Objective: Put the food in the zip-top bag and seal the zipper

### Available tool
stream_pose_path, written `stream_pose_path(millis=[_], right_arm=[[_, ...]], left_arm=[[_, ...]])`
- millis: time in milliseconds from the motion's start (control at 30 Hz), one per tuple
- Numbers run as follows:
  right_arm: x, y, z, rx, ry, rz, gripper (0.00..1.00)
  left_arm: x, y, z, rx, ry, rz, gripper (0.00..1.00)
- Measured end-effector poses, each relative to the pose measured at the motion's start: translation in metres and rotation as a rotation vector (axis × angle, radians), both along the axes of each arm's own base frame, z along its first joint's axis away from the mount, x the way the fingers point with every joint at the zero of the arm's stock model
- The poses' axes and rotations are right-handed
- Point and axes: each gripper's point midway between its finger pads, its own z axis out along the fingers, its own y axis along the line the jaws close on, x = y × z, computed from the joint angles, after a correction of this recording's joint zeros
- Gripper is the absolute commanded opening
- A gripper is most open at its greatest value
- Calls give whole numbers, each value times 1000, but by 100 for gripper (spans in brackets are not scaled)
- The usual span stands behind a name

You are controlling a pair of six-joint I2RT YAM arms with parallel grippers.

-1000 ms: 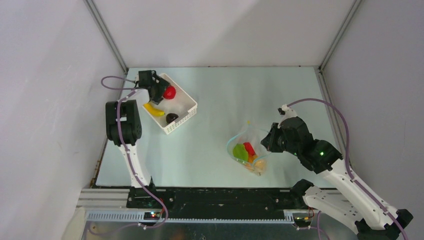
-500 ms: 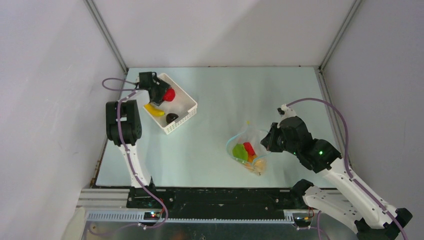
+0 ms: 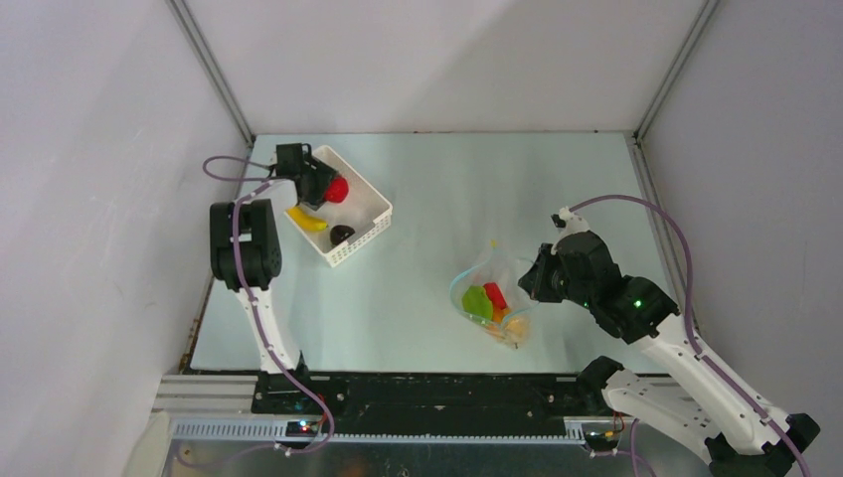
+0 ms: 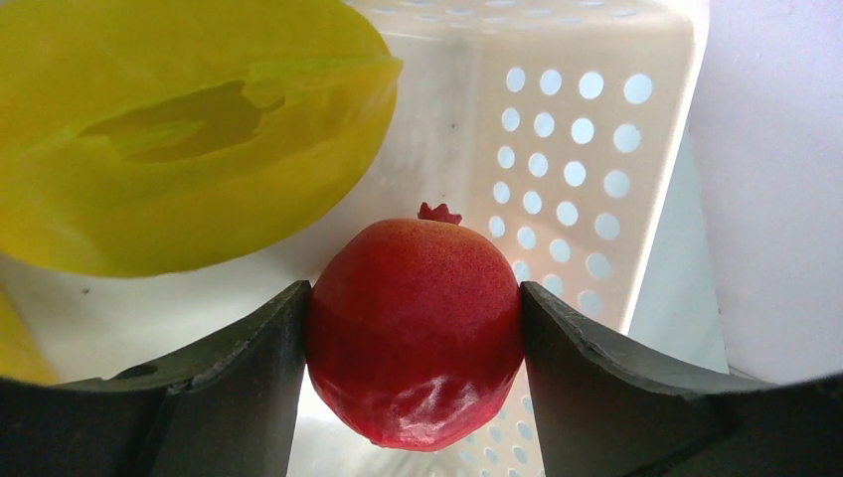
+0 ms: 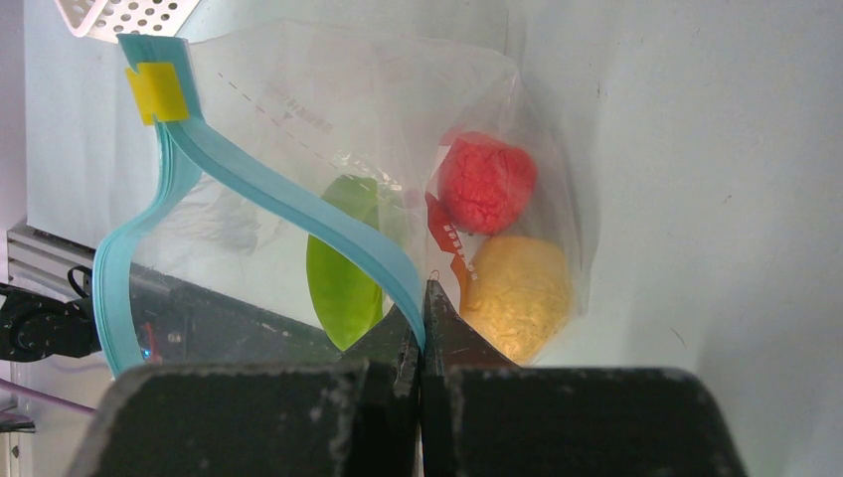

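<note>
Left wrist view: left claw (image 4: 413,303) is clamping the glossy red toy pomegranate (image 4: 413,343); right wrist view: right claw (image 5: 422,303) is pinching the clear bag's (image 5: 328,109) blue zipper (image 5: 298,211), propping it open.

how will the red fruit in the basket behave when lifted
The red fruit is round and glossy, so it may slip from the smooth fingers touching its sides. It looks hard, probably won't squash. Dropped, it would likely roll inside the white basket.
</note>
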Motion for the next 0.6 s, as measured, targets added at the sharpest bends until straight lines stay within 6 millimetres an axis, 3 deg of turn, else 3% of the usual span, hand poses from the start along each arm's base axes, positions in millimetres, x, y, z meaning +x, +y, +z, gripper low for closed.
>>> stream_pose_path(millis=[267, 600], right_arm=[[0, 0, 1, 3, -3, 0, 0], [-1, 0, 1, 4, -4, 1, 0]], left_arm=[[-22, 0, 18, 18, -5, -12, 54], [-51, 2, 100, 63, -163, -17, 53]])
